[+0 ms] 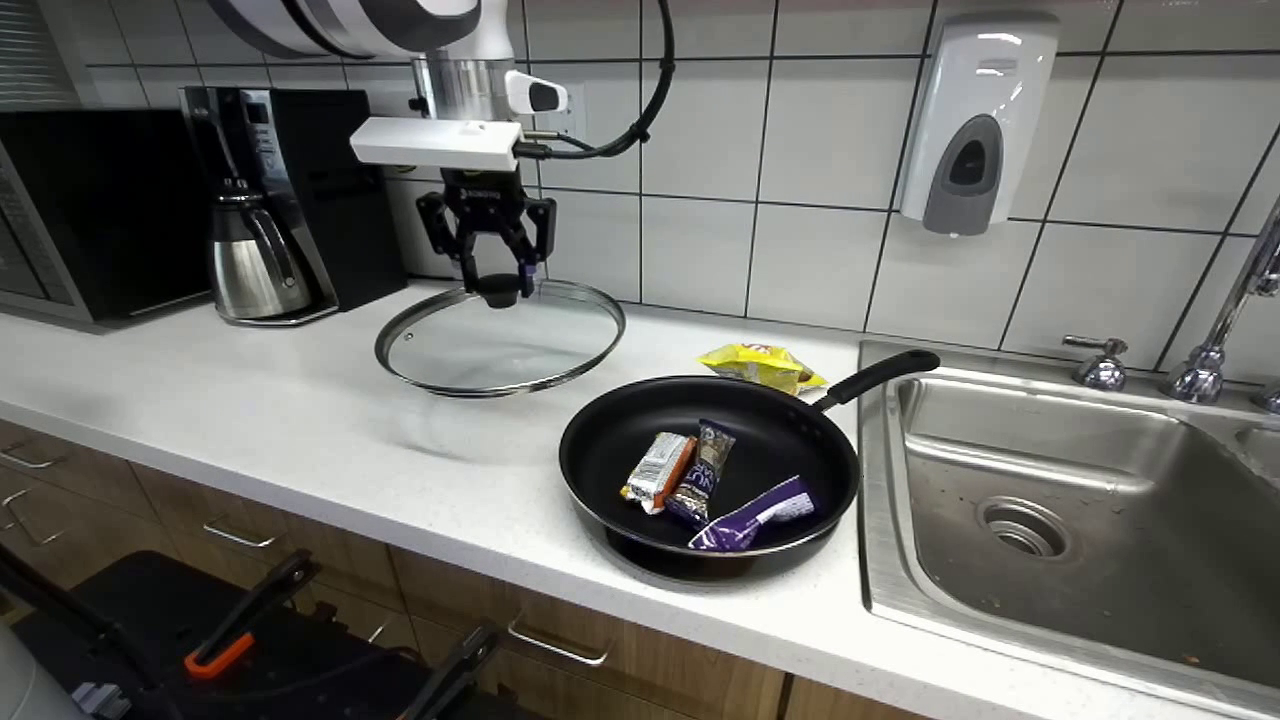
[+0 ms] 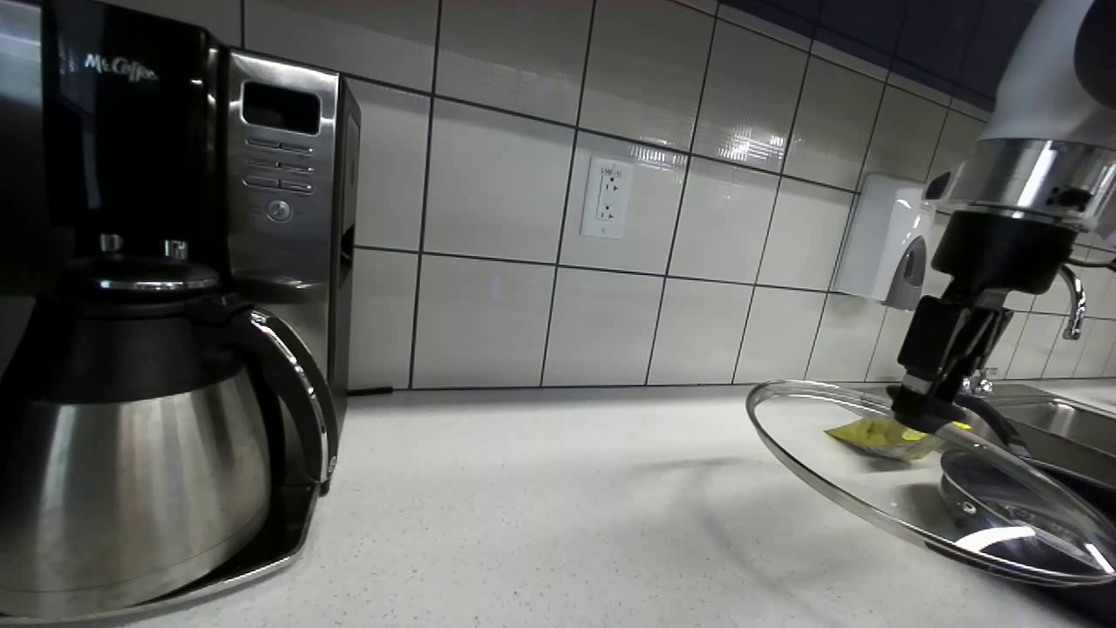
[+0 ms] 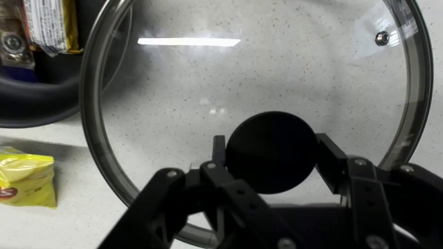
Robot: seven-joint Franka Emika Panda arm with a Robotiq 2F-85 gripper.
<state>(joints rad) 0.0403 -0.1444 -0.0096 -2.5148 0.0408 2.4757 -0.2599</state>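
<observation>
In an exterior view, left of center, the claw (image 1: 498, 284) grasps the black knob (image 1: 497, 293) of a glass lid (image 1: 500, 345), presumably because it is the one easy hold on that smooth disc, so the lid hangs tilted above the surface (image 1: 290, 400). Right of center sits a frying pan (image 1: 778, 445), its raised wall seemingly keeping the wrapped snacks (image 1: 704, 465) together. From left to right, the count is one lid, one pan holding three snacks, and one yellow snack bag (image 1: 762, 367) behind it.
</observation>
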